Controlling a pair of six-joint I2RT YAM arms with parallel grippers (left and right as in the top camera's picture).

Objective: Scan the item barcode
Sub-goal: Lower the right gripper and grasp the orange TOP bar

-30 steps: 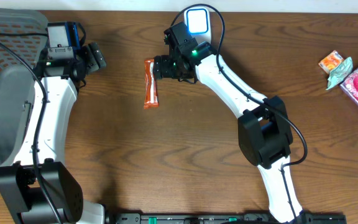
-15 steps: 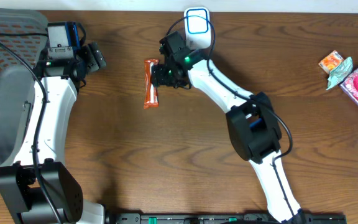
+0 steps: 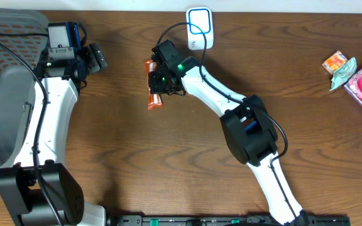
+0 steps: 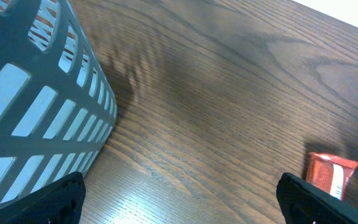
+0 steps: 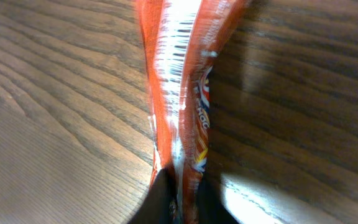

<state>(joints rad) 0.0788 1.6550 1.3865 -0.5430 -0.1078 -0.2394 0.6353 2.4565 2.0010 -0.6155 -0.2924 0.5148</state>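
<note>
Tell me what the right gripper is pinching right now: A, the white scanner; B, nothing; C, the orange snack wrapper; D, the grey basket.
C: in the right wrist view the right gripper is shut on the orange snack wrapper, creasing it lengthwise.

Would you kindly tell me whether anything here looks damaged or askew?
The orange snack wrapper is pinched into a lengthwise ridge by the shut right hand, so it looks crumpled; nothing else stands out.
</note>
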